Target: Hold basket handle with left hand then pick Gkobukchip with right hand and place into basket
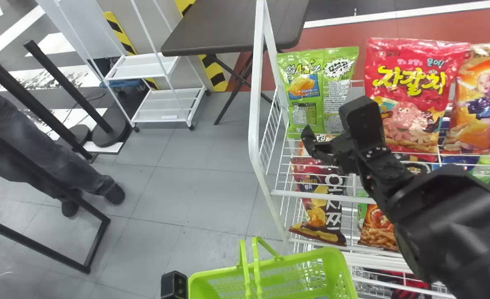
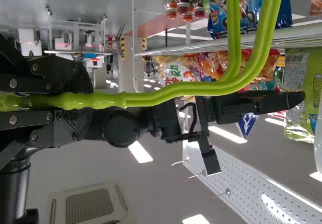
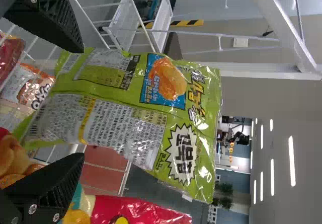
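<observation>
Holding the basket handles (image 2: 176, 89) pinched between the left jaws (image 2: 83, 102), so counting that step as done. Facing the green snack bag (image 3: 115, 108) on the white rack (image 1: 254, 104) with right jaws (image 3: 75, 103) spread wide and empty, near but not gripping. Left to do, by judgement: grip, lift clear, lower into the basket (image 1: 345, 272).

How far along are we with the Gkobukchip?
Done: the left claw is shut on the basket handles.
In progress: the open right claw faces the green Gkobukchip bag, not gripping it.
Remaining: grip the bag, lift it off the rack and place it in the basket.
</observation>
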`<state>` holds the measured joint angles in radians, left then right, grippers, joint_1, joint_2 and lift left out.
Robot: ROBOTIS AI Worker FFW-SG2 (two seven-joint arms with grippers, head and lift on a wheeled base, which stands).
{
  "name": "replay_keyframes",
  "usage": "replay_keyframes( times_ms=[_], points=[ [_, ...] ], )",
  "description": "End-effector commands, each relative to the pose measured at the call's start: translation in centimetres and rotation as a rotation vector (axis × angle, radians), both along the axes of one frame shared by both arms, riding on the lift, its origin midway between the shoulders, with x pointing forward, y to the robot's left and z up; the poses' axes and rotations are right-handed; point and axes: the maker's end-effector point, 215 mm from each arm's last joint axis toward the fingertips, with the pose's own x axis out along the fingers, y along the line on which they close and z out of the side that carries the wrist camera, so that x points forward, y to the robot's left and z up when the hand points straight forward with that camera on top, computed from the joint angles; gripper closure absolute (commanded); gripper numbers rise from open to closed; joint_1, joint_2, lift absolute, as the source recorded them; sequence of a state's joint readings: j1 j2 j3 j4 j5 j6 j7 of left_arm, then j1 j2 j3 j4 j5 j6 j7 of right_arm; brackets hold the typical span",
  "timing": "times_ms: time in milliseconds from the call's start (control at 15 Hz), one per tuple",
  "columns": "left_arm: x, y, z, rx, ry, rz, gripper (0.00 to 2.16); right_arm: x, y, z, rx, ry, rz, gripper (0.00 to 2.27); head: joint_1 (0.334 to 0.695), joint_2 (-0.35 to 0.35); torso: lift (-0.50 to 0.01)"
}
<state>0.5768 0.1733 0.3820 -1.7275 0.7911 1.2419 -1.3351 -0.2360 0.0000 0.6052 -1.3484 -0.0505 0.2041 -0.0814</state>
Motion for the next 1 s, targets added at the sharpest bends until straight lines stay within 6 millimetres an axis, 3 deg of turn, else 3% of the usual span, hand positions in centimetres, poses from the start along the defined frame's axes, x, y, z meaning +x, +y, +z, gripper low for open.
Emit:
replay_keyframes(
  times_ms=[0,267,467,600,667,800,867,933],
  points=[
    [0.0,0.1,0.0,0.000,-0.001,0.003,2.15,0.7,0.7,-0.3,-0.039,-0.006,0.023,0.06,0.695,0.350,0.000],
    [0.1,0.3,0.2,0.001,-0.004,0.002,2.15,3.5,-1.1,-1.6,-0.091,0.004,0.004,0.06,0.695,0.350,0.000],
    [0.2,0.4,0.3,0.002,-0.008,0.001,2.15,5.8,-2.0,-0.5,-0.088,-0.021,-0.003,0.06,0.695,0.328,0.000],
    [0.2,0.3,0.3,-0.001,-0.006,0.000,2.15,5.9,-0.8,0.5,-0.073,-0.039,0.049,0.19,0.695,0.312,0.000],
    [0.2,0.3,0.4,-0.003,-0.007,0.001,2.15,5.4,-0.1,0.2,-0.069,-0.027,0.088,0.65,0.695,0.311,0.000],
    [0.2,0.3,0.4,-0.002,-0.008,0.000,2.15,4.8,0.3,-0.9,-0.093,0.002,0.111,2.05,0.695,0.324,0.000],
    [0.2,0.3,0.4,-0.003,-0.008,-0.001,2.15,4.2,0.5,-1.6,-0.098,0.015,0.109,2.26,0.695,0.335,0.000],
    [0.2,0.3,0.4,-0.003,-0.006,0.000,2.15,3.7,0.8,-1.7,-0.091,0.017,0.118,2.26,0.695,0.336,0.000]
  ],
)
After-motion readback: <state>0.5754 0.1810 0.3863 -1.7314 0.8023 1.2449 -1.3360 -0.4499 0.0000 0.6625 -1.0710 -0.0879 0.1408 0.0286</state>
